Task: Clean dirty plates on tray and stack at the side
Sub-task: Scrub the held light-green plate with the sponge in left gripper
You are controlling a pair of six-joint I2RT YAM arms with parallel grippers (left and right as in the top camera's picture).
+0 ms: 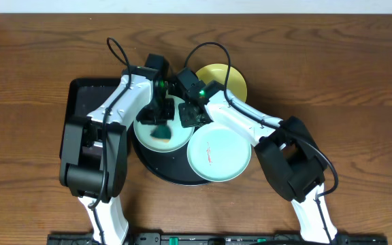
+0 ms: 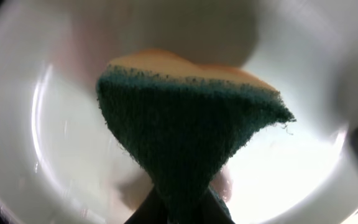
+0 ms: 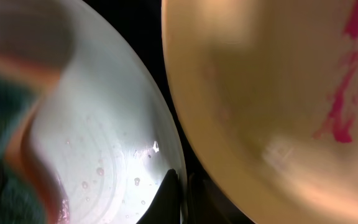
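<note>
The round black tray (image 1: 172, 173) holds two light turquoise plates. My left gripper (image 1: 160, 116) is shut on a green and yellow sponge (image 1: 160, 131) and presses it onto the left turquoise plate (image 1: 145, 136). In the left wrist view the sponge (image 2: 185, 130) covers the middle of that plate (image 2: 55, 143). My right gripper (image 1: 186, 117) is shut on that plate's right rim; its fingers (image 3: 182, 190) straddle the rim (image 3: 160, 149). The right turquoise plate (image 1: 218, 153) has a red smear. The pale yellow plate (image 1: 226, 78) sits behind.
A smaller rectangular black tray (image 1: 87, 99) lies at the left, under the left arm. The brown wooden table (image 1: 332, 75) surrounds the trays. Both arms cross over the round tray's back half.
</note>
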